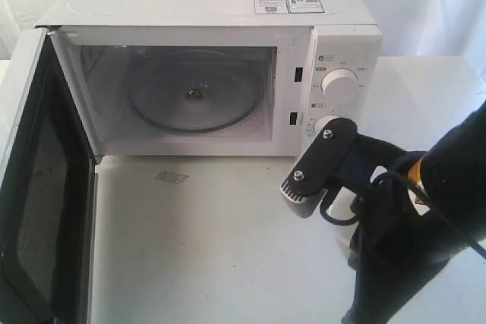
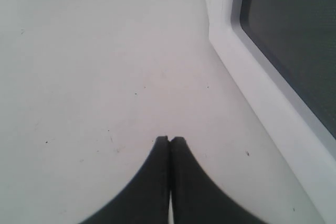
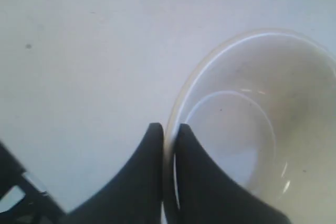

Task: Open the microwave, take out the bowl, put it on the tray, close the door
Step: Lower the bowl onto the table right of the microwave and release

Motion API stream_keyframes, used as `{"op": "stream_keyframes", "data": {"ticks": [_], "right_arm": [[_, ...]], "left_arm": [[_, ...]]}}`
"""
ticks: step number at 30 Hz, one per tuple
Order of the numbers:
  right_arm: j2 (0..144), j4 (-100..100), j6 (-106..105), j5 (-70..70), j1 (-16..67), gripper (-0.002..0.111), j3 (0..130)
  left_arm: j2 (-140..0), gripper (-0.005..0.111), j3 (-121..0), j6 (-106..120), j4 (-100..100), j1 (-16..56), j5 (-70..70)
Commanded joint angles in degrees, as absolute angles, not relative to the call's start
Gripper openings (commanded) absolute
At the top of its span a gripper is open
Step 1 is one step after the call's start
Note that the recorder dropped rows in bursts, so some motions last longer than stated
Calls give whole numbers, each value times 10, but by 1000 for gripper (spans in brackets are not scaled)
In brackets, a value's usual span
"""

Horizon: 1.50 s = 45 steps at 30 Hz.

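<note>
The right arm (image 1: pixel 448 180) reaches low over the table's (image 1: pixel 213 248) right side, the right gripper (image 3: pixel 167 125) pinched on the bowl's (image 3: pixel 252 129) rim. The left gripper (image 2: pixel 169 140) hangs above the table, fingers pressed together.

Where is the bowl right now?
The bowl is out of the microwave, pinched at its rim by the right gripper, on the right of the exterior view just in front of the knobs.
</note>
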<state>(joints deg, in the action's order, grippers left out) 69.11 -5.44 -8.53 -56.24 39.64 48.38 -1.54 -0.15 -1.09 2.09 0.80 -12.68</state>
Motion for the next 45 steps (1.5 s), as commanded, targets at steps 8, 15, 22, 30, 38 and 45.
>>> {"op": "stream_keyframes", "data": {"ticks": [8, 15, 22, 30, 38, 45], "right_arm": [[748, -187, 59, -485, 393, 0, 467], [767, -253, 183, -386, 393, 0, 390], [738, -308, 287, -350, 393, 0, 340], [738, -308, 288, -321, 393, 0, 318], [738, -317, 288, -283, 393, 0, 318], [742, -317, 288, -281, 393, 0, 318]], "left_arm": [[-12, 0, 0, -13, 25, 7, -129], [-12, 0, 0, -13, 25, 7, -129], [-12, 0, 0, -13, 25, 7, -129], [-12, 0, 0, -13, 25, 7, -129], [-12, 0, 0, -13, 25, 7, -129], [-12, 0, 0, -13, 25, 7, -129]]}}
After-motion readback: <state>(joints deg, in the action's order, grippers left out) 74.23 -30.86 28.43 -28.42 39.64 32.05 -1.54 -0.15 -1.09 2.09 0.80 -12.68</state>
